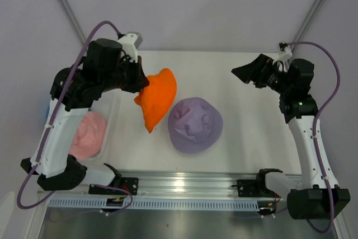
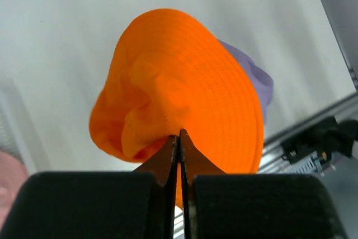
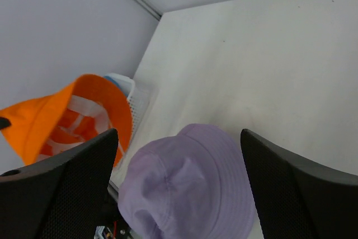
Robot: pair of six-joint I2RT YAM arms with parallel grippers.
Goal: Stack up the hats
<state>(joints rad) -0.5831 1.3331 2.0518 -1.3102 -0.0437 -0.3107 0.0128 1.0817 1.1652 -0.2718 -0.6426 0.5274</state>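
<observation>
Left wrist: left tool (image 2: 179, 134) clamps orange hat (image 2: 179, 76), which hangs just beyond it; right tool (image 3: 179, 134) apart.

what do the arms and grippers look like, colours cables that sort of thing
The left arm and right arm both have white link shells with black joints and black bases. A purple cable loops along each. The left gripper and right gripper are black, with wedge-shaped fingers faced in a fine dotted texture.
</observation>
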